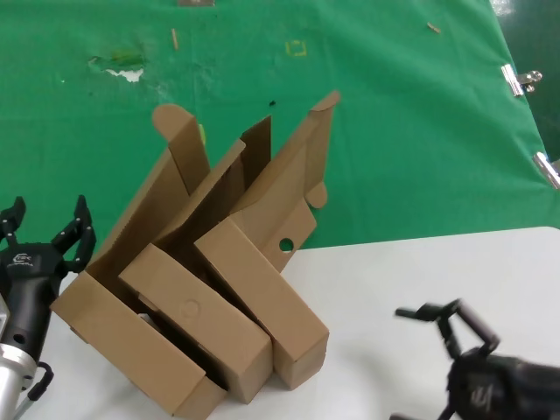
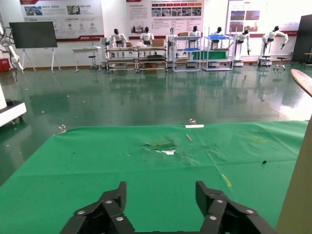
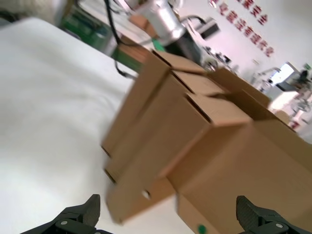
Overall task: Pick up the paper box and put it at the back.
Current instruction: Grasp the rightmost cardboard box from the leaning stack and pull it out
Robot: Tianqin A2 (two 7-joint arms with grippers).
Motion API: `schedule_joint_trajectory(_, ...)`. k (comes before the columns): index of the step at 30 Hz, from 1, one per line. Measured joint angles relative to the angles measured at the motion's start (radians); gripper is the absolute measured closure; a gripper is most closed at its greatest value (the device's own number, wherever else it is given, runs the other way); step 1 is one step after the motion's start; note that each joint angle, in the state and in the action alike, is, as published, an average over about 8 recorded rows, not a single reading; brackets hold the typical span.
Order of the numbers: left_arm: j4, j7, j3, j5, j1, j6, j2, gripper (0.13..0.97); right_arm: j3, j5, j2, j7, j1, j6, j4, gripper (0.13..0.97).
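The paper box (image 1: 260, 287) is the rightmost of three brown cardboard boxes leaning together where the white surface meets the green cloth. Its lid (image 1: 297, 188) stands open, with a small round hole (image 1: 286, 244) in a flap. The green cloth, the back (image 1: 394, 131), stretches behind it. My left gripper (image 1: 44, 232) is open beside the stack's left end, holding nothing. My right gripper (image 1: 448, 320) is open over the white surface, apart from the box and to the right of it. The right wrist view shows the paper box (image 3: 253, 156) close ahead between wide-spread fingers (image 3: 78, 217).
Two other similar boxes (image 1: 188, 319) (image 1: 122, 337) lean against the paper box's left side. The white surface (image 1: 455, 267) lies at the front right. Metal clips (image 1: 516, 80) hold the cloth's right edge. The cloth has a torn patch (image 1: 122, 66).
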Motion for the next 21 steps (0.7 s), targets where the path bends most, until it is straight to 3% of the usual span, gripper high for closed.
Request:
schedule_joint_trajectory(7, 0.0, 0.0, 0.0, 0.0, 0.0, 0.0, 0.0, 0.657, -0.081, -0.033, -0.024, 0.005, 0.032, -0.006, 0.004, 0.145)
schedule_joint_trajectory(16, 0.0, 0.0, 0.0, 0.0, 0.0, 0.0, 0.0, 0.824, -0.149, -0.06, -0.084, 0.031, 0.087, 0.04, -0.019, 0.214)
schedule_joint_trajectory(21, 0.0, 0.0, 0.0, 0.0, 0.0, 0.0, 0.0, 0.836, -0.178, -0.076, -0.107, 0.047, 0.11, 0.066, -0.028, 0.289)
